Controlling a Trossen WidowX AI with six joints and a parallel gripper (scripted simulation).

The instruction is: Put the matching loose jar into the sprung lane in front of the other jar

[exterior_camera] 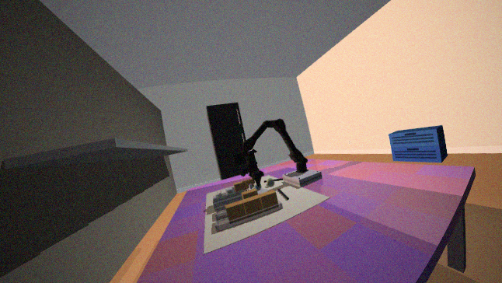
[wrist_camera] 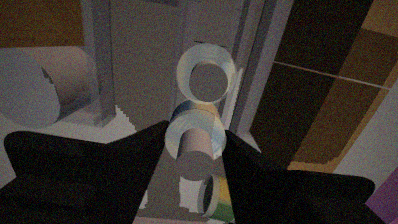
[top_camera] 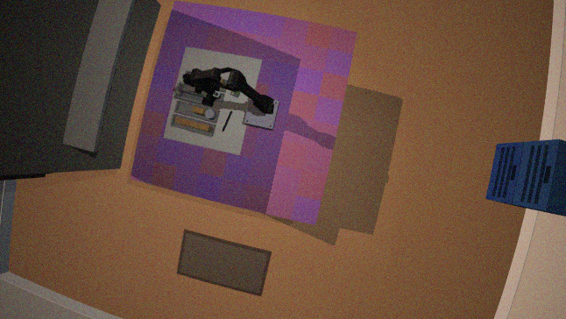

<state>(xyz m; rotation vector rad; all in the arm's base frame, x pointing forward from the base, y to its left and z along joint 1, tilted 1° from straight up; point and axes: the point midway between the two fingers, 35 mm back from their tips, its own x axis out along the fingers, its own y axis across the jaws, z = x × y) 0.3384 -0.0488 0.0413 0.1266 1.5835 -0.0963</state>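
Overhead, arm: the black arm (top_camera: pixel 237 80) (exterior_camera: pixel 276 124) reaches over the white mat (top_camera: pixel 199 142) (exterior_camera: pixel 311 200) on the purple-and-pink counter (top_camera: pixel 175 162) (exterior_camera: pixel 388 221) (wrist_camera: pixel 386 200).
Overhead, tool: the tool (top_camera: pixel 208 102) (exterior_camera: pixel 257 187) (wrist_camera: pixel 195 130) is down among the lanes; its grasp is hidden.
Overhead, rod: a dark rod (top_camera: pixel 227 121) (exterior_camera: pixel 283 194) lies on the mat, apart from the lanes.
Exterior, tool: pointing down behind the brown boxes (top_camera: pixel 190 124) (exterior_camera: pixel 252 206); the jar is too small to read.
Wrist, tool: clenched on the new jar (wrist_camera: pixel 171 136), pale-rimmed.
Wrist, old jar: the matching jar (wrist_camera: pixel 183 75) is just beyond, between the lane walls (wrist_camera: pixel 101 60).
Wrist, contact: whether the new jar touches the lane floor, I cannot tell.
Wrist, other jar: a green-and-yellow one (wrist_camera: pixel 223 197) shows below.
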